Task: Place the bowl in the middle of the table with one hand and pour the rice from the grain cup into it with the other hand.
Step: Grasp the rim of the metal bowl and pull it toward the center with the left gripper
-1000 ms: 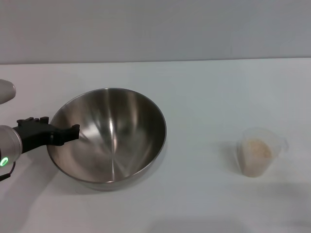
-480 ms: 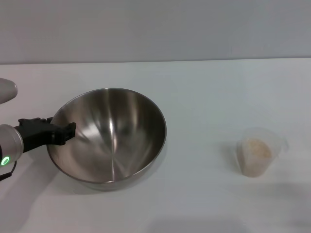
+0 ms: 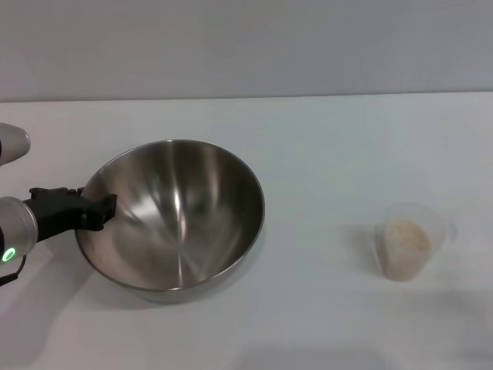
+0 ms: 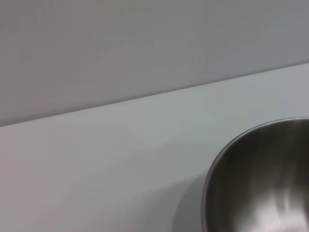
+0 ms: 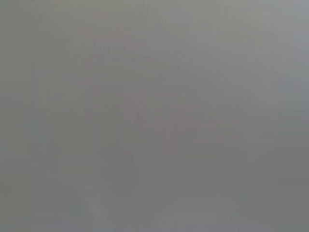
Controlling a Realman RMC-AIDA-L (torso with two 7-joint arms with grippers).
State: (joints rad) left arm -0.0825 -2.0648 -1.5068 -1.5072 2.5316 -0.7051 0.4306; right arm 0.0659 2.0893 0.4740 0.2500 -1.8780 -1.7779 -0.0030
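The steel bowl [image 3: 173, 216] stands upright on the white table [image 3: 323, 154], left of the middle. My left gripper [image 3: 108, 208] is at the bowl's left rim, with its black fingertips just over the rim edge and the jaws closing, not holding the bowl. The bowl's rim also shows in the left wrist view [image 4: 260, 183]. The translucent grain cup [image 3: 406, 245] stands at the right, with a heap of rice [image 3: 406, 237] inside. My right gripper is out of view; the right wrist view shows only plain grey.
A grey wall runs behind the table's far edge [image 3: 246, 96]. Bare tabletop lies between the bowl and the cup.
My left gripper has partly closed its jaws at the bowl's rim. The bowl and the cup have not moved.
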